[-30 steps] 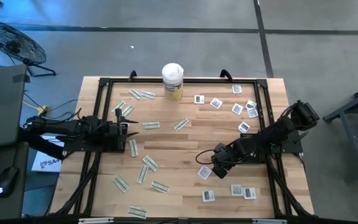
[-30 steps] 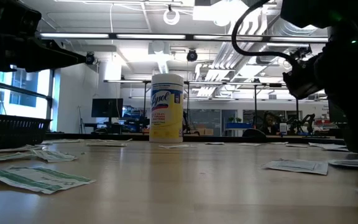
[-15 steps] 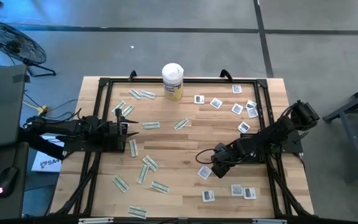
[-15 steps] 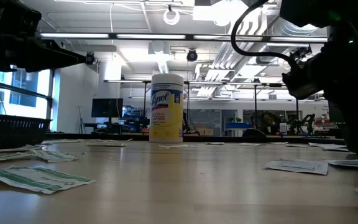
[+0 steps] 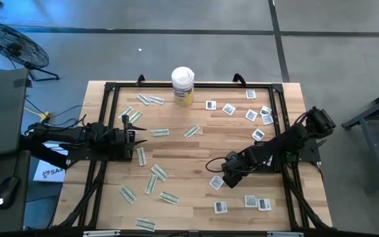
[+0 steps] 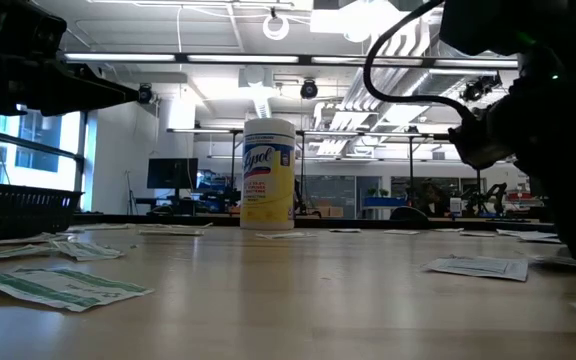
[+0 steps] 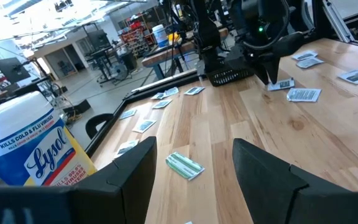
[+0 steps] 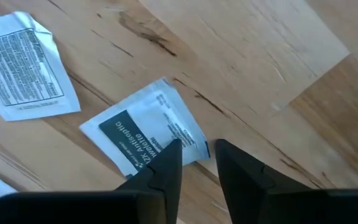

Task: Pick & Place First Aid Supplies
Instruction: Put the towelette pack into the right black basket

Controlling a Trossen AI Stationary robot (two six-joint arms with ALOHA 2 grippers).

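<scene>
An antiseptic towelette packet [image 8: 146,132] lies flat on the counter [image 5: 196,155], lower right of centre in the high view [image 5: 216,182]. Its dark printed band is legible only in the right wrist view, where the right gripper [image 8: 194,163] is poised low over its edge, jaws slightly parted, pinching nothing. The left gripper [image 5: 135,135] is extended level at mid-left, jaws spread.
</scene>
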